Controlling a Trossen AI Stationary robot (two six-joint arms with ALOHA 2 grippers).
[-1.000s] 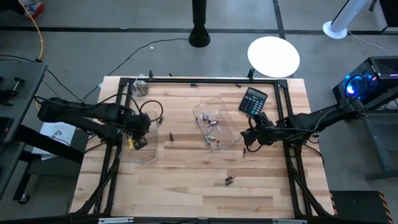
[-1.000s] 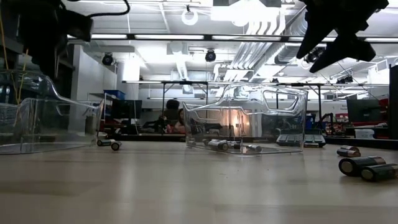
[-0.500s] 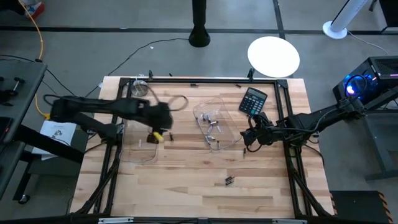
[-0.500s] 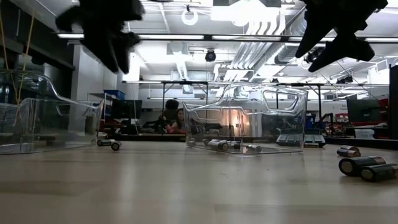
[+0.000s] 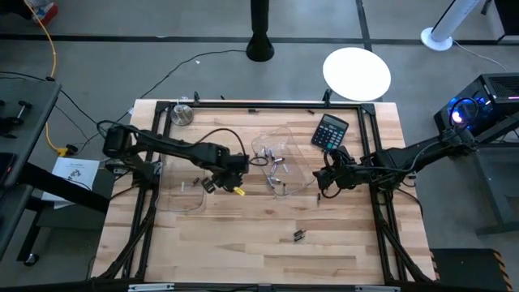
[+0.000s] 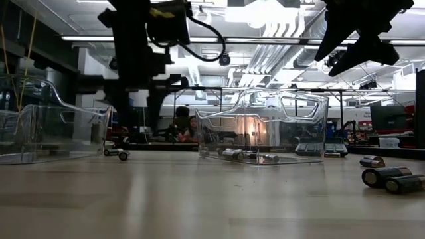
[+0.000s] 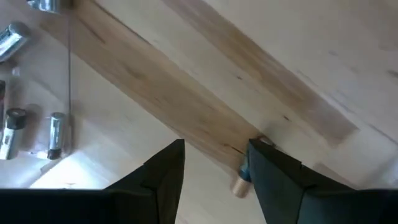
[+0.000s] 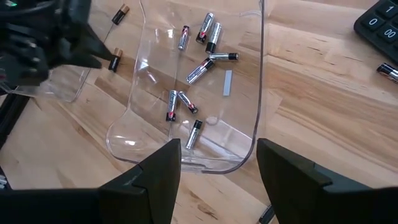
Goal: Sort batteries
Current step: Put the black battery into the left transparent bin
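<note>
Two dark batteries (image 8: 115, 60) lie loose on the wood between the left clear tray (image 5: 182, 195) and the middle clear tray (image 5: 280, 166). My left gripper (image 5: 222, 180) points down over them, open; in the left wrist view, one battery (image 7: 240, 184) shows its coppery end right beside one finger (image 7: 273, 174), with its other end hidden. Several silvery batteries (image 8: 199, 70) lie flat in the middle tray. My right gripper (image 5: 323, 183) hangs open above the table, just right of that tray, holding nothing. My left gripper comes from above, pointing down, with a loose dark battery's end (image 7: 240, 184) right beside one finger. That finger hides the rest of the battery. Whether the finger touches it I cannot tell.
A black calculator (image 5: 330, 131) lies at the far right, with one battery (image 8: 387, 71) beside it. Two batteries (image 5: 298, 235) lie toward the near edge and another (image 5: 316, 196) sits by my right gripper. A round metal piece (image 5: 182, 115) stands at the far left.
My left gripper has swung from over the left tray toward the table's right, to the loose batteries between the trays. It has come down and rolled about its own axis on the way.
</note>
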